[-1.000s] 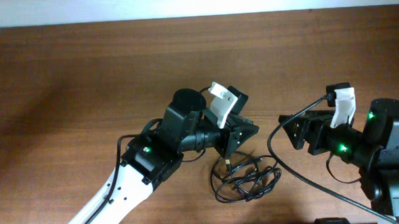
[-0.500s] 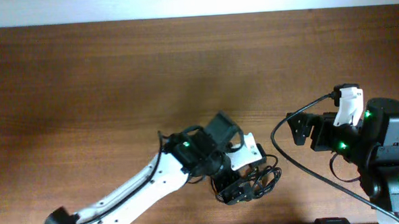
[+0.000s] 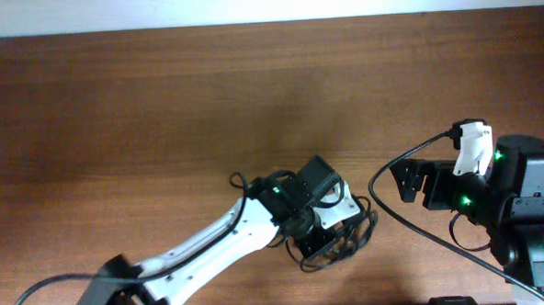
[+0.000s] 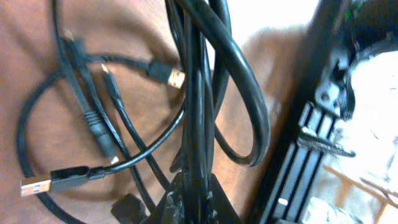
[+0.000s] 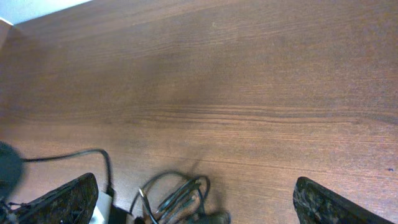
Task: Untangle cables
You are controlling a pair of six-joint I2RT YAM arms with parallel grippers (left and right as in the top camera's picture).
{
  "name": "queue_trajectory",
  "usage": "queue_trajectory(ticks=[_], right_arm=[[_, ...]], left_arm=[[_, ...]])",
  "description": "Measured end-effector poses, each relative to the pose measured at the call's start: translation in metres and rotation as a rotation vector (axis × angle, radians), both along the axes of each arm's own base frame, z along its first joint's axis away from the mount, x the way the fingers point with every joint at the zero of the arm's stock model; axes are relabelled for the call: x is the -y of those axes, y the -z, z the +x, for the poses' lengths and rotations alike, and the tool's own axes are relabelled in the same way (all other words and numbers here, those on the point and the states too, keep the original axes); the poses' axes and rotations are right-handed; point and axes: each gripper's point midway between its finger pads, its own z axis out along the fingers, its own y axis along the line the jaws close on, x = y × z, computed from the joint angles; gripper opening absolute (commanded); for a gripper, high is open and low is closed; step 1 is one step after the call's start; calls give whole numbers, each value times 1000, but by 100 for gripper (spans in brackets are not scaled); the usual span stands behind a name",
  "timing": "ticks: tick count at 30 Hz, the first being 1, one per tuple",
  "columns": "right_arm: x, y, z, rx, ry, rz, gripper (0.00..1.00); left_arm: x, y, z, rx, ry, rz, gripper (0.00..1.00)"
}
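Where the table meets its bottom edge, right of centre: cables, black, likely light, limp and springy. Several strands pinched in the left gripper. Toward the right edge, the right gripper, jaws wide and empty. Suggested hold: the stiffer USB plugs.

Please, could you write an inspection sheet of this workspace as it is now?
Surface: brown wooden table.
Job's things: black cable bundle, tangled, strands crossing; gold USB plugs show.
Clutter: nothing seen.
Grippers: left gripper shut on the cable bundle; right gripper open, holding nothing.
Cables: arm cable arcs beside the right arm.
Surroundings: pale wall strip beyond the far edge.
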Motion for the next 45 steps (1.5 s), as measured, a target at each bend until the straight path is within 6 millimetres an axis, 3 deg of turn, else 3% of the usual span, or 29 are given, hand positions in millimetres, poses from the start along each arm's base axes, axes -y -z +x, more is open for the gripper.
queue_trajectory(ticks=[2,4,7,9,10,13,17,21,23,26,30,32,36,38,42,44,45], right_arm=[[0,0,0,-2,-1,1,99],[-3,0,-1,-3,-14,14,99],[-12,-3,-3,1,-54,53,99],[-23,-8,-6,6,-104,102,99],[-26,-9,-7,7,-116,115,99],[-40,-28,-2,85,-197,181,99],[-45,-35,1,117,-225,200,99],[-26,12,33,-41,-122,130,99],[-27,34,42,-126,-117,139,99],[-24,39,44,-141,-107,131,99],[-29,37,42,-139,-129,156,99],[-33,27,38,-109,-148,172,99],[-46,-23,9,69,-236,208,99],[-56,-52,-14,205,-329,199,99],[-62,-80,-42,363,-412,159,99],[-63,-81,-44,372,-420,156,98],[-63,-81,-44,373,-421,155,86]], left_arm=[[-3,-33,30,175,-93,-12,0],[-9,-95,73,453,-244,-91,0],[-20,-139,97,640,-358,-150,0],[-25,-165,104,709,-413,-205,0],[-27,-187,105,736,-465,-274,0],[-19,-215,87,694,-434,-420,0],[-3,-229,55,589,-301,-551,0],[9,-233,26,482,-159,-634,0],[-4,-242,28,500,-181,-646,0],[-41,-276,10,562,-198,-716,0],[-54,-274,22,572,-245,-695,0],[-60,-273,31,581,-277,-684,0],[-67,-271,43,586,-309,-674,0],[-49,-272,43,541,-238,-727,0],[-7,-252,35,352,-18,-818,0],[6,-255,27,297,93,-894,0],[8,-260,23,293,132,-928,0]])
